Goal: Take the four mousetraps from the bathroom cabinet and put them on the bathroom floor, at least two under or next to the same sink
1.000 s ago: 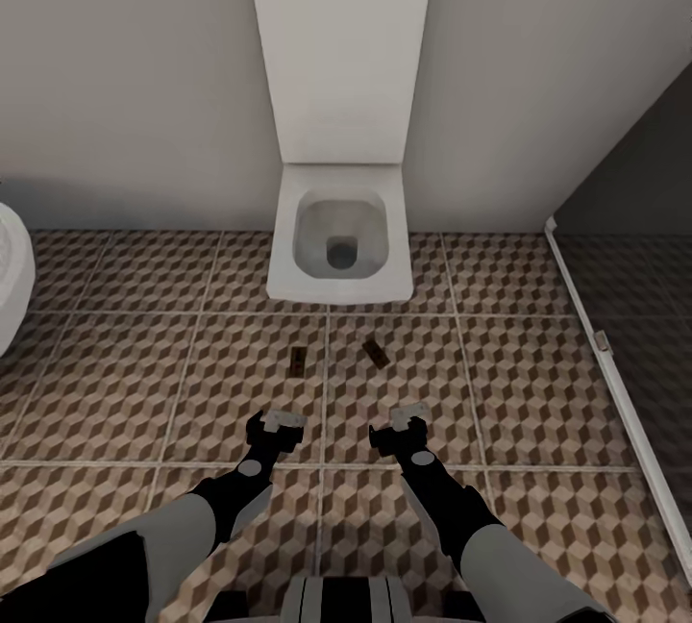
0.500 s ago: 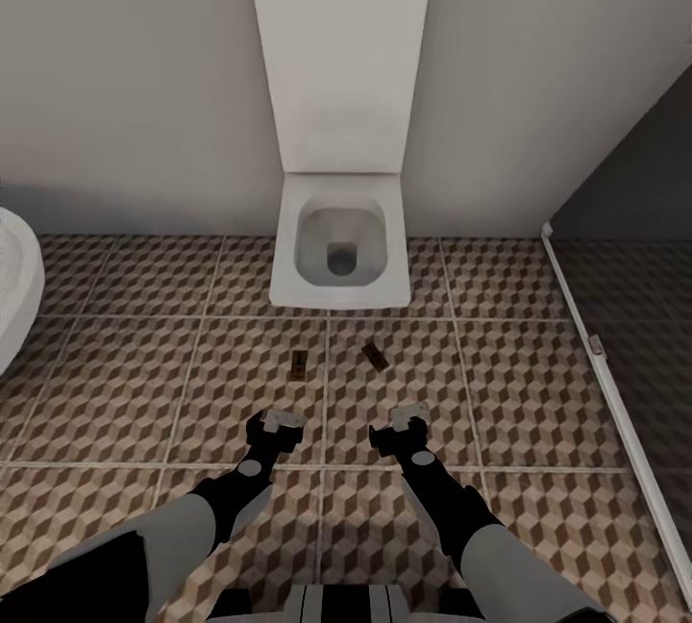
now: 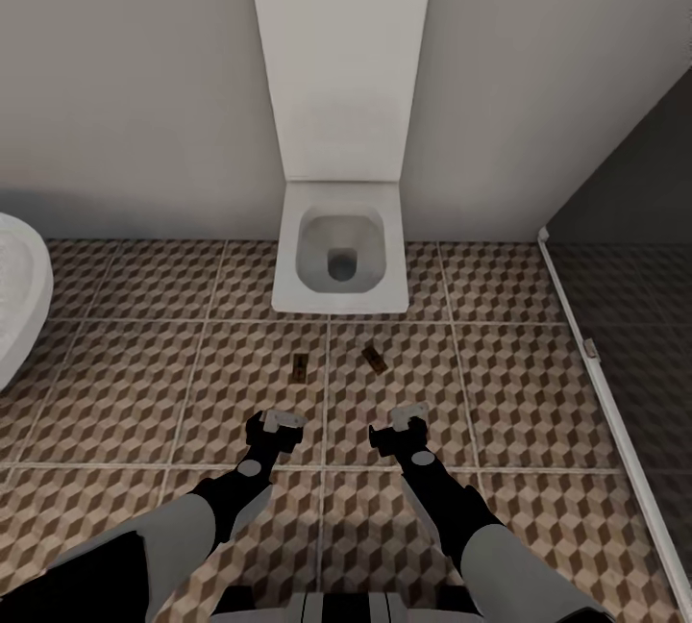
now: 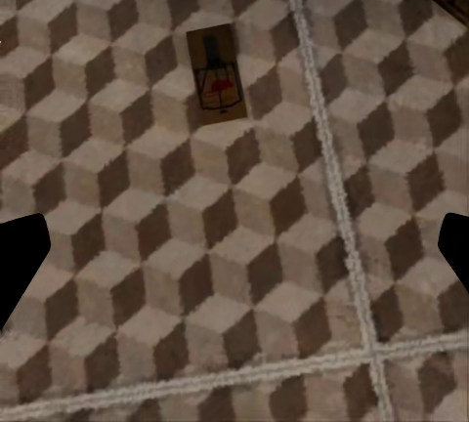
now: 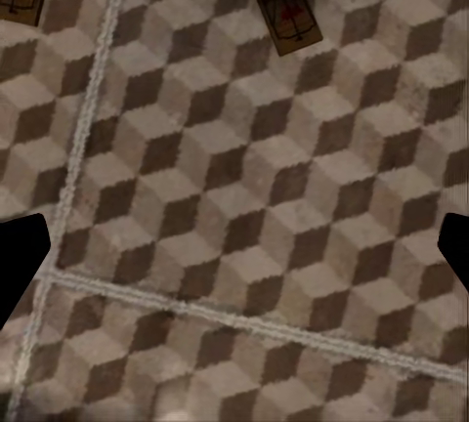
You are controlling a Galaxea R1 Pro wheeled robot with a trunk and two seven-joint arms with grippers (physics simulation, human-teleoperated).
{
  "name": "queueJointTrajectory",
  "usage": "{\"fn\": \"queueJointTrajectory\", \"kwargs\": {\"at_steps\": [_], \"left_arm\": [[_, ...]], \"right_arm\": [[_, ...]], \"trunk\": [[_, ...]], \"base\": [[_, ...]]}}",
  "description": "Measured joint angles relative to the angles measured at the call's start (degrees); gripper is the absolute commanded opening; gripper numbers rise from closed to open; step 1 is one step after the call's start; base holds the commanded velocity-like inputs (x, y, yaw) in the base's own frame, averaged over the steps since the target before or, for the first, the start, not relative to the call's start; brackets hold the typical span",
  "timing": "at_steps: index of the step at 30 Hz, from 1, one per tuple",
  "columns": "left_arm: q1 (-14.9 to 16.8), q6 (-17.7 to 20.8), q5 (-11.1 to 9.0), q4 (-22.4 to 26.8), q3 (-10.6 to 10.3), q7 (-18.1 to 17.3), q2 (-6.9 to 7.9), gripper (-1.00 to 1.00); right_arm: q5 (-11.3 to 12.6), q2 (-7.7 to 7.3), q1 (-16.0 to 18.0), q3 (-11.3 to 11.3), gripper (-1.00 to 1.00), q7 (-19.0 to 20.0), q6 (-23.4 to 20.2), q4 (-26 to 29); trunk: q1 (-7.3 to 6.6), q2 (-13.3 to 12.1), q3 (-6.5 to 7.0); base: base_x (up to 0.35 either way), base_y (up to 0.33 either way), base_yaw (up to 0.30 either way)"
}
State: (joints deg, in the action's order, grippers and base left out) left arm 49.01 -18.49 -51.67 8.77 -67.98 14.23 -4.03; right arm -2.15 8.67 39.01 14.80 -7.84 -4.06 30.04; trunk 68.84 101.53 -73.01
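2 mousetraps [image 3: 301, 367] [image 3: 375, 359] lie on the floor [image 3: 144, 383] before a toilet [image 3: 338, 262]. Both grippers [image 3: 276, 423] [image 3: 407, 419] hang open, empty. Likely 2 remain, none by a sink.

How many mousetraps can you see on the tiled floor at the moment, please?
2. One mousetrap lies ahead of the left gripper; the other mousetrap lies ahead of the right gripper, both before the toilet. Others may lie out of frame.

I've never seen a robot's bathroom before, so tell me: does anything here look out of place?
Yes: two mousetraps lie on the patterned floor in front of the toilet. The left mousetrap lies about square with the tile lines; the right mousetrap is skewed. A grout line runs between them.
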Motion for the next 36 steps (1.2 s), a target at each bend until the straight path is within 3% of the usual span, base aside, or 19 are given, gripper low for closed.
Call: {"fn": "queueJointTrajectory", "kwargs": {"at_steps": [28,36], "left_arm": [[-0.1,-0.1,-0.1,0.0,0.0,-0.2,0.14,1.0],[-0.1,-0.1,-0.2,0.2,0.0,-0.4,0.21,1.0]], "right_arm": [[0.0,-0.19,0.0,0.0,1.0,0.2,0.2,0.0],[-0.1,-0.21,0.0,-0.1,1.0,2.4,0.3,0.0]], "trunk": [[-6.15,-11.2,5.03],[-7.91,-14.4,6.46]], "base": [[0.0,0.0,0.0],[0.0,0.0,0.0]]}}
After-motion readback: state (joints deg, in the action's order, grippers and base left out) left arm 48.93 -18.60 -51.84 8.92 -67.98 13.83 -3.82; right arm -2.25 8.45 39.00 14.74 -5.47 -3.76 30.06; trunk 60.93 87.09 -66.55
